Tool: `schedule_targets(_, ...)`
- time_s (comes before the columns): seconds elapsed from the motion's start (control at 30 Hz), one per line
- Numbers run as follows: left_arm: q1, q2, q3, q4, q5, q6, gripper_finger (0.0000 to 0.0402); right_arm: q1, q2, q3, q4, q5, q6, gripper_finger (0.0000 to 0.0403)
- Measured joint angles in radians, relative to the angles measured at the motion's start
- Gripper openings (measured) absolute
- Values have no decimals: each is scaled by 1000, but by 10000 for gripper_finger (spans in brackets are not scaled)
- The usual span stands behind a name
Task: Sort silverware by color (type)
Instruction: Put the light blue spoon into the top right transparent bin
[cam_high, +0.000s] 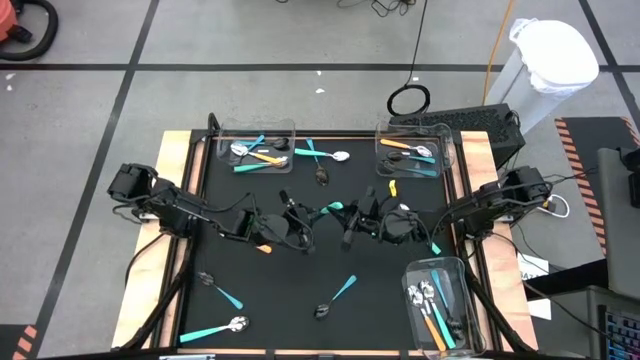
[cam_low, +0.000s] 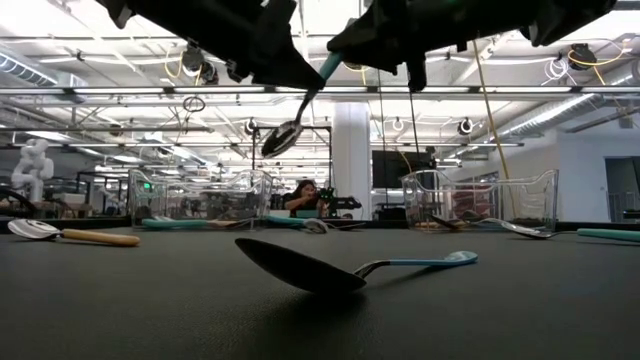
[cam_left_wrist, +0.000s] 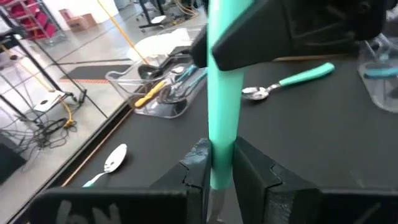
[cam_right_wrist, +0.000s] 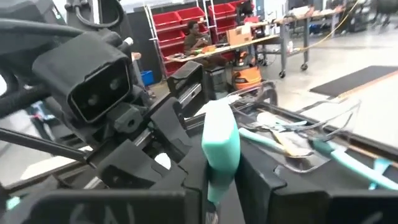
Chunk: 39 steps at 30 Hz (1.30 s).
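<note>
Both end effectors meeting mid-table, one teal spoon (cam_high: 333, 208) between them

Black table (cam_high: 280, 290) — scattered silverware (cam_high: 336, 293), clear bins (cam_high: 256, 144)

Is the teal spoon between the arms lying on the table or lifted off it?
Lifted. In the low view the teal spoon hangs above the table, its handle gripped by both the left hand and right hand.
</note>
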Motion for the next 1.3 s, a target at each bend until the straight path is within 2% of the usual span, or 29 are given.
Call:
schedule_targets(0.07, 0, 0, 4, -15, -15, -26, 67, -2, -20, 1, -27, 39, -50, 51)
schedule_targets(0.23, -6, 2, -2, -122, -4, -106, 126, -19, -124, 1, -119, 321, -162, 49)
schedule_targets(0.37, -2, 0, -1, -249, 10, -166, 165, -16, -242, 0, -291, 471, -256, 49)
schedule_targets(0.47, -7, 1, -1, -301, 33, -215, 181, -43, -346, 0, -467, 526, -241, 49)
schedule_targets(0.57, -7, 1, -1, -313, 34, -237, 186, -100, -448, 0, -709, 573, -142, 49)
schedule_targets(0.63, -12, 1, -1, -293, 34, -237, 187, -165, -516, 0, -891, 556, -14, 49)
schedule_targets(0.7, -16, 1, -1, -284, 34, -237, 187, -240, -571, 0, -1047, 496, 113, 49)
schedule_targets(0.77, -17, 1, -1, -267, 34, -236, 187, -311, -601, 0, -1175, 440, 168, 49)
schedule_targets(0.87, -16, 1, -1, -241, 34, -236, 187, -391, -614, 0, -1276, 398, 187, 49)
schedule_targets(0.97, -16, 1, -1, -216, 34, -228, 187, -455, -609, 0, -1295, 356, 215, 49)
schedule_targets(1.03, -16, 1, -1, -215, 34, -228, 187, -496, -597, 0, -1294, 358, 192, 51)
schedule_targets(1.17, -16, 1, -1, -227, 34, -229, 187, -578, -544, 0, -1294, 364, 29, 53)
schedule_targets(1.3, -14, 1, -1, -230, 33, -228, 187, -642, -473, 0, -1280, 254, -92, 53)
